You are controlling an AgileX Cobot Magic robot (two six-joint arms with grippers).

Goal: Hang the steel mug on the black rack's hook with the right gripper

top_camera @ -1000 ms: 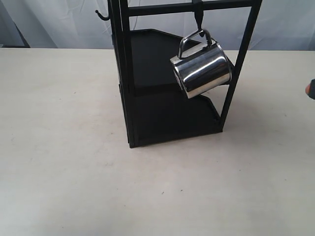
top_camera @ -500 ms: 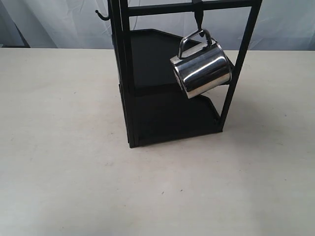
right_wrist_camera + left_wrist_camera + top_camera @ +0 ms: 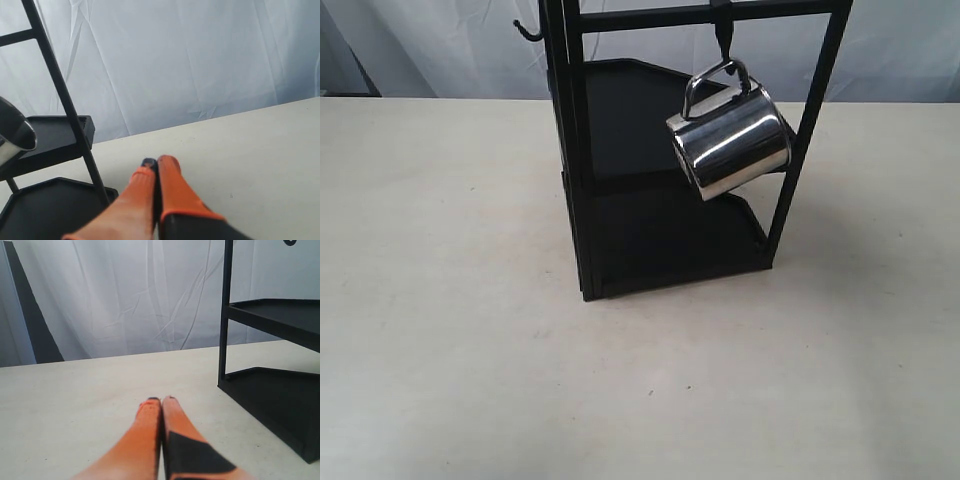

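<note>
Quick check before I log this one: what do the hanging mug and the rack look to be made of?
The steel mug looks like mirror-polished metal, probably stainless steel: its wall shows bright streaks and dark reflections of the surroundings. The black rack appears to be thin square metal posts with flat shelves in a matte black coating; the shelves give almost no glare. Metal is my guess; paint hides the surface.

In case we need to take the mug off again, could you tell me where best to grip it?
Probably grip the steel mug across its round body, coming from its open right side. It hangs tilted by its handle on the hook, so the loop is taken, and the rack posts and shelves crowd its left and back.
</note>
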